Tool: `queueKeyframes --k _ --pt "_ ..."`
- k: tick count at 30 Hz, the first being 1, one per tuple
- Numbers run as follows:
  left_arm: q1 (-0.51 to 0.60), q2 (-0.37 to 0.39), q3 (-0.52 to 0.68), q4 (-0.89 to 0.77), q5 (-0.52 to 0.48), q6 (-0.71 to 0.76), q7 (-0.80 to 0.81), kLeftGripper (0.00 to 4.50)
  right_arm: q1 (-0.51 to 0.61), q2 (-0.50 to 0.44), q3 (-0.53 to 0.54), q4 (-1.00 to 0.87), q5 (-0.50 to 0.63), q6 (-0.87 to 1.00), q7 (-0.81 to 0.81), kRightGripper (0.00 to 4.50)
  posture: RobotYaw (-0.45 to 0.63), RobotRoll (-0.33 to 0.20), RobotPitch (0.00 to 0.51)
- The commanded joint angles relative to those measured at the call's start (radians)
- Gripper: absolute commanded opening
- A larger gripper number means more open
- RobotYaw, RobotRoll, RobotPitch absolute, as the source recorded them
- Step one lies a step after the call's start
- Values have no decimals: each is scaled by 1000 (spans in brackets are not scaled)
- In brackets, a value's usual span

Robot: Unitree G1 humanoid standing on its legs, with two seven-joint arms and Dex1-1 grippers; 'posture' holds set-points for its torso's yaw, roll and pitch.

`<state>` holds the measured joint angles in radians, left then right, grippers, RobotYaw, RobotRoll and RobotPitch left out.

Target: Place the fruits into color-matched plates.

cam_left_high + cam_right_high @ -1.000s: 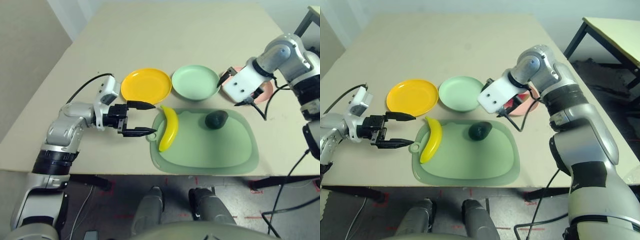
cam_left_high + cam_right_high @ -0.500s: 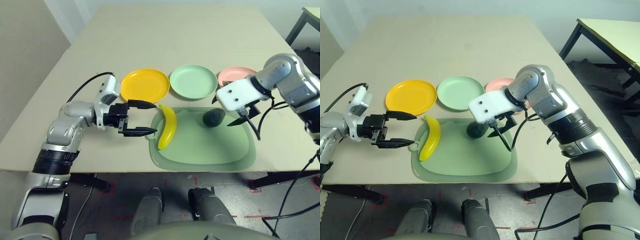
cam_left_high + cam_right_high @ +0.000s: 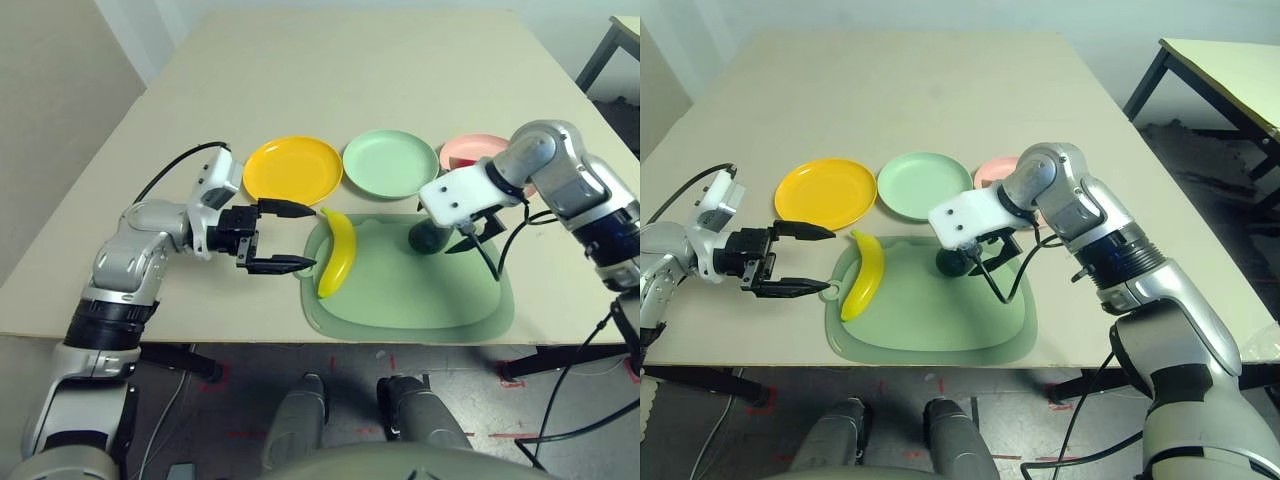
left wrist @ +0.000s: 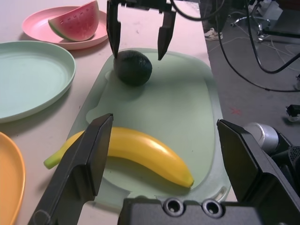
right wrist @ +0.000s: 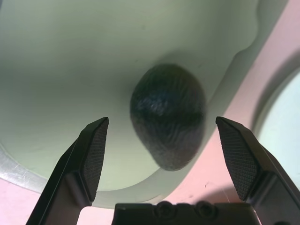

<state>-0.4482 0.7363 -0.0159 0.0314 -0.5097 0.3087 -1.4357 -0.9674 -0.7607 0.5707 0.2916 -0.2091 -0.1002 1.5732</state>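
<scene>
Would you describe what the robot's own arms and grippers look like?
Both arms are silver, jointed and rounded, with black bands and a white bracket near each wrist, and a black cable loops off each. The left gripper and right gripper each have two black, tapering fingers; ridged pads line the right one's.

The right gripper (image 5: 162, 123) has moved off the pink plate (image 3: 472, 150) to the avocado (image 5: 168, 115).

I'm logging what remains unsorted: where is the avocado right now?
In the left eye view, the avocado sits on the green cutting board, right of the banana, just below the right gripper.
</scene>
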Motion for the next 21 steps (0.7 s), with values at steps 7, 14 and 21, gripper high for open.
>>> queueKeyframes --k 7,14,21 --pt "9 19 7 -19 0 -4 -4 4500 14 46 -3 36 -35 -9 -19 4483 9 0 147" --pt "15 22 11 -22 -1 -18 -5 4500 24 66 -3 60 -49 -7 -25 3317 17 0 147" --pt "27 26 28 -39 -14 -14 3 4500 36 42 -7 46 -44 -16 4 2915 32 0 138"
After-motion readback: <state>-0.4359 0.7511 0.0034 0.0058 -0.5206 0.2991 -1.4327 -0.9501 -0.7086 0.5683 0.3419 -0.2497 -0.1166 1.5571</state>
